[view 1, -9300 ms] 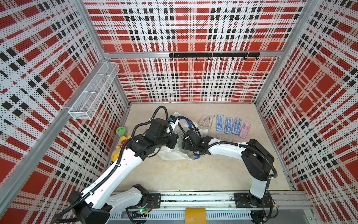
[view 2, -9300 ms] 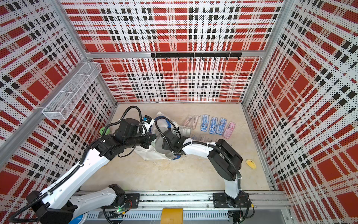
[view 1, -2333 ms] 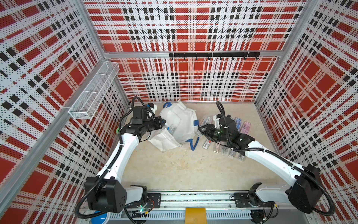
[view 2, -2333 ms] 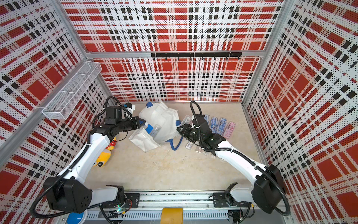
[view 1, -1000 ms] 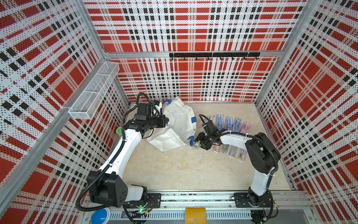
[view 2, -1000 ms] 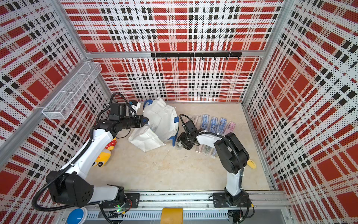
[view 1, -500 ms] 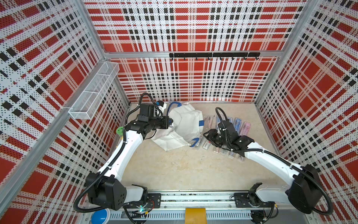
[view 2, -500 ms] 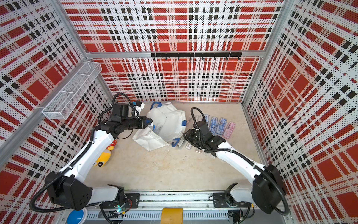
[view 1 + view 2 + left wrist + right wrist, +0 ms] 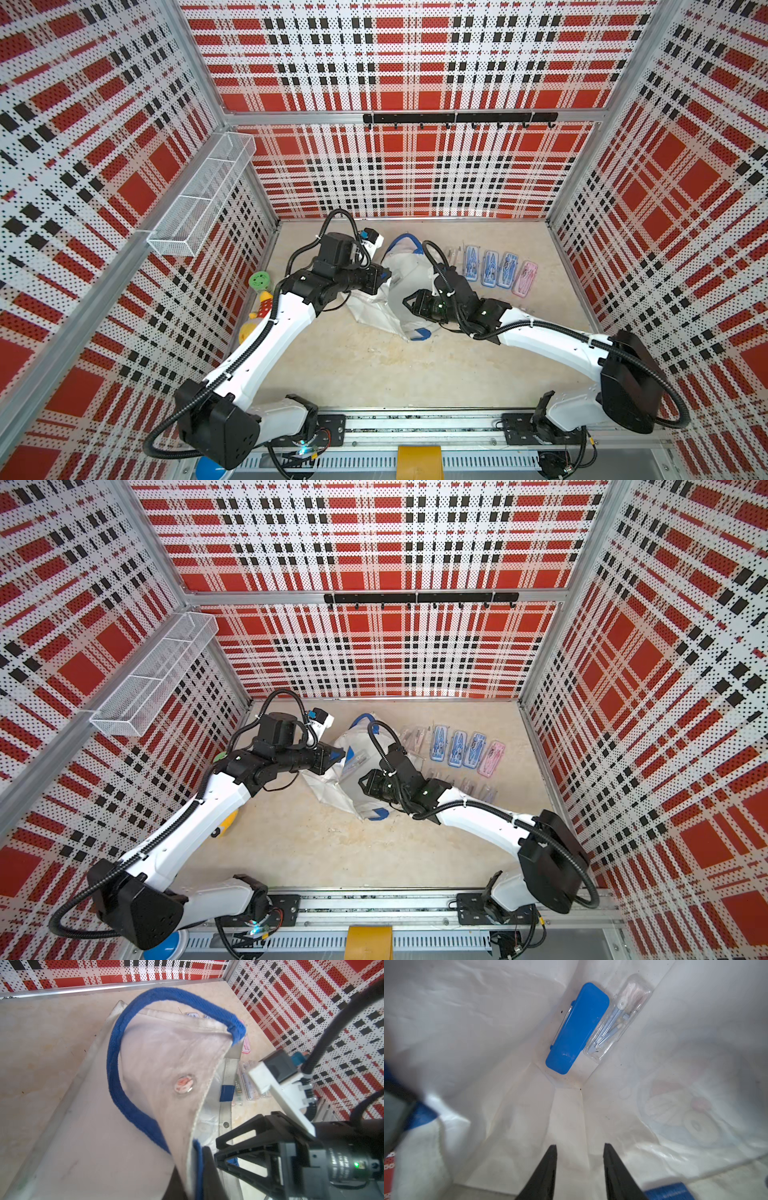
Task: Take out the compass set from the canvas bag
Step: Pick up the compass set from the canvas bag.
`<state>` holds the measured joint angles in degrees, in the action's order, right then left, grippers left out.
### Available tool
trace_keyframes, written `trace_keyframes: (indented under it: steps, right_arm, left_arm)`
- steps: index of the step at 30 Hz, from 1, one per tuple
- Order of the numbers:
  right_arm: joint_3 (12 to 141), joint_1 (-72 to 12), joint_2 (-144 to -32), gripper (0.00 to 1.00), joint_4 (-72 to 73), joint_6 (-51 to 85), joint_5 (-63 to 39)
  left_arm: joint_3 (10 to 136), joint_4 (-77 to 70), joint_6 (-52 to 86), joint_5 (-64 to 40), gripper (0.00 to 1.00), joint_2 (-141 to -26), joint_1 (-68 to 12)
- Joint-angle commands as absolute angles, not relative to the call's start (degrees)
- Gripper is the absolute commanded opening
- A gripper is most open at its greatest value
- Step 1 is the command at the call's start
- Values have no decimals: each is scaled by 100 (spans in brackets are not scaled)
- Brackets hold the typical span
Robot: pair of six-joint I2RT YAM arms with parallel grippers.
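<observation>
right arm swinging back into the bag mouth

both top views: compared with a moment ago, the right gripper (image 9: 409,303) is no longer hovering over the rows of loose cases (image 9: 498,272) on the right of the floor. it is now sitting at the opening of the canvas bag (image 9: 374,311), which is lying slumped on its side in the far middle of the floor. the left gripper (image 9: 381,277) is staying clamped on the bag's left rim, keeping the mouth lifted.

left wrist view: the left gripper is biting down on the rim fabric, close to where a blue strap handle (image 9: 116,1064) is looping away from it. the right gripper's black fingers are showing just beside the held rim, pointing into the opening.

right wrist view: the camera is looking along the inside of the bag. the right gripper's fingers are standing parted, with only bare white lining between them, so it is gripping nothing. the compass set (image 9: 616,1020), a clear case with a compass showing through, is lying at the deep end of the bag. it seems to be touching a blue case (image 9: 578,1026), and both are well apart from the fingertips.

judging from this, the reach is only starting. the set is still inside, and the right arm is needing to travel deeper while the left one is holding the mouth open.
</observation>
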<state>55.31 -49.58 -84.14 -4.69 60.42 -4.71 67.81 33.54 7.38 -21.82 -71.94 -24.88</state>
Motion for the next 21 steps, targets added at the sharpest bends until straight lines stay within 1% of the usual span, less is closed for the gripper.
trace_keyframes:
  steps: [1,7,9,11,14,21]
  right_arm:
    - [5322,-5027,-8627,42,503,6572,-481]
    - [4865,-5063,-9226,47,1878,7666,-351]
    - [4819,-5082,-9513,51,2435,7967,-334]
    - [4814,-5115,-9802,57,3075,8167,-229]
    - [4994,-5134,-10171,63,3543,8394,-86]
    - [5250,-5144,-11127,66,4735,8999,233]
  left_arm:
    - [6700,3394,548,-1752,0,-6944,-2681]
    - [6432,3507,521,-1463,0,-6747,-2750]
    - [6341,3490,510,-1459,0,-6680,-2751]
    - [6200,3367,493,-1532,0,-6612,-2749]
    - [6065,3186,500,-1679,0,-6551,-2738]
    - [5868,2767,668,-2127,0,-6448,-2744]
